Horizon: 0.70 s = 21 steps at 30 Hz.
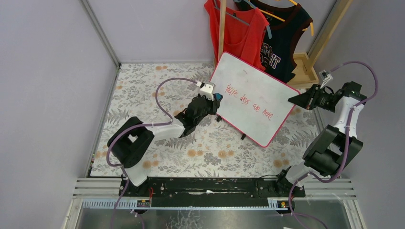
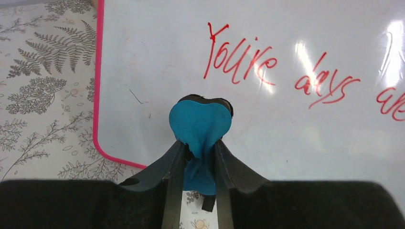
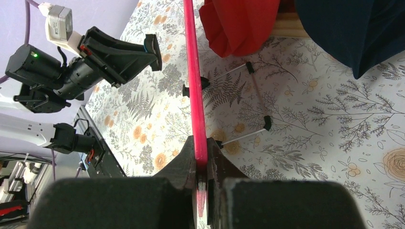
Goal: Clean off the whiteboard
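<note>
The whiteboard (image 1: 250, 98) with a pink-red frame stands tilted on small black feet on the floral table, red handwriting across it. My left gripper (image 1: 213, 101) is shut on the blue bone-shaped eraser (image 2: 200, 125), held at the board's left part, left of and below the writing (image 2: 267, 71). My right gripper (image 1: 297, 99) is shut on the board's right edge; the right wrist view shows the pink frame (image 3: 196, 95) edge-on, clamped between my fingers (image 3: 184, 160). The left arm (image 3: 110, 57) shows beyond it.
A red top (image 1: 236, 31) and a dark top (image 1: 284, 38) hang on a wooden rack (image 1: 305, 67) behind the board. Purple walls enclose the floral tablecloth (image 1: 157, 143). The board's wire stand legs (image 3: 248, 102) rest on the cloth behind it.
</note>
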Available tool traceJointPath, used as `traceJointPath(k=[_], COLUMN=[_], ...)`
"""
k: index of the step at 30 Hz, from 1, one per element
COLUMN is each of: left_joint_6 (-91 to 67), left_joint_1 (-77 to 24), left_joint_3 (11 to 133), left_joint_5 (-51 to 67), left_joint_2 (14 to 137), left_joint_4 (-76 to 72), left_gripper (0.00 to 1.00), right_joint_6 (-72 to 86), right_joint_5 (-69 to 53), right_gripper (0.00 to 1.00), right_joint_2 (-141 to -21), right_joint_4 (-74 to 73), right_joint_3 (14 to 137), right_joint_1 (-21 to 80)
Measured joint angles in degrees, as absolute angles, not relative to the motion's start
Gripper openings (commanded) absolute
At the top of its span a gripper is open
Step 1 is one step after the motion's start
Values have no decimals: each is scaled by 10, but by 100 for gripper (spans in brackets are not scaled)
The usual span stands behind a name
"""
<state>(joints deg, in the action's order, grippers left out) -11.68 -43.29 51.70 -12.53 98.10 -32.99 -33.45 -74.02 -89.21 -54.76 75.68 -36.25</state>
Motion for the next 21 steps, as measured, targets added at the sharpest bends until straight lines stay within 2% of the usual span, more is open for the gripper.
traceJointPath(k=[12,21], left_joint_6=[-92,-76], left_joint_1=[-399,-399], left_joint_3=[561,604], left_joint_5=[-114,-80], left_joint_2=[1058,1063], left_joint_4=[-427,-443], left_gripper=[0,0], right_joint_6=[-350,-376], right_joint_5=[-741,-742], right_gripper=[0,0], right_joint_2=[-889,-889], right_joint_4=[-552,-570], right_joint_3=[752,751], right_joint_1=[-362,-363])
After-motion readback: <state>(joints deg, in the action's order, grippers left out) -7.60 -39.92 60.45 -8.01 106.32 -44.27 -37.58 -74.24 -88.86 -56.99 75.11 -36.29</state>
